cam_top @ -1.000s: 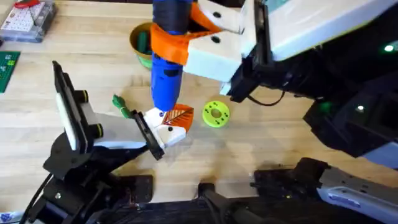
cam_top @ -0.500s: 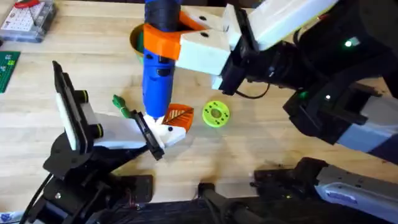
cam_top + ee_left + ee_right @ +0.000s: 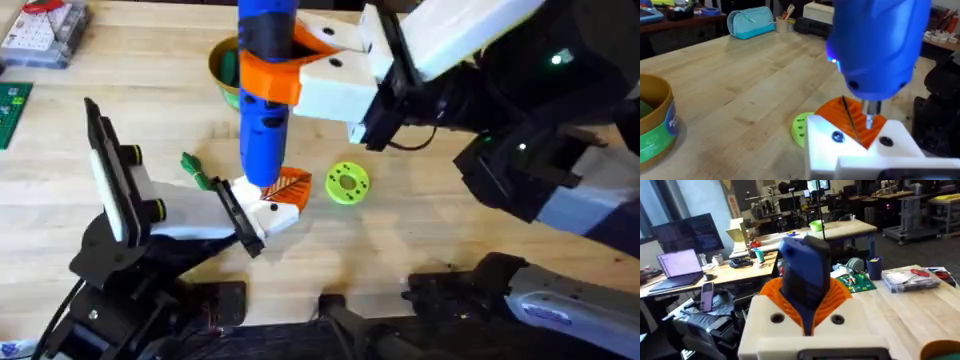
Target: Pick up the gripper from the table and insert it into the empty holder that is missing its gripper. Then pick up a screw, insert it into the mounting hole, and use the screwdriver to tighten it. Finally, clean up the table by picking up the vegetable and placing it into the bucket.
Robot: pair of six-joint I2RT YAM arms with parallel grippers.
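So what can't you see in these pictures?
- The screw: overhead, the blue screwdriver covers the hole in the orange-tipped finger piece; in the left wrist view its tip is too blurred.
- The bucket: overhead, partly hidden behind the screwdriver and the right hand.

A workshop room is seen behind the light wooden butcher-block table (image 3: 740, 90). A turquoise zipped pouch (image 3: 751, 23) and a cup of pencils (image 3: 785, 21) are set near the table's far edge. In the right wrist view, a second wooden workbench (image 3: 845, 230) is seen, with an open grey laptop (image 3: 677, 267) and a dark monitor (image 3: 692, 232) beside it. A black office chair (image 3: 705, 322) is placed on the dark floor. Grey metal racks (image 3: 912, 210) are visible farther back.
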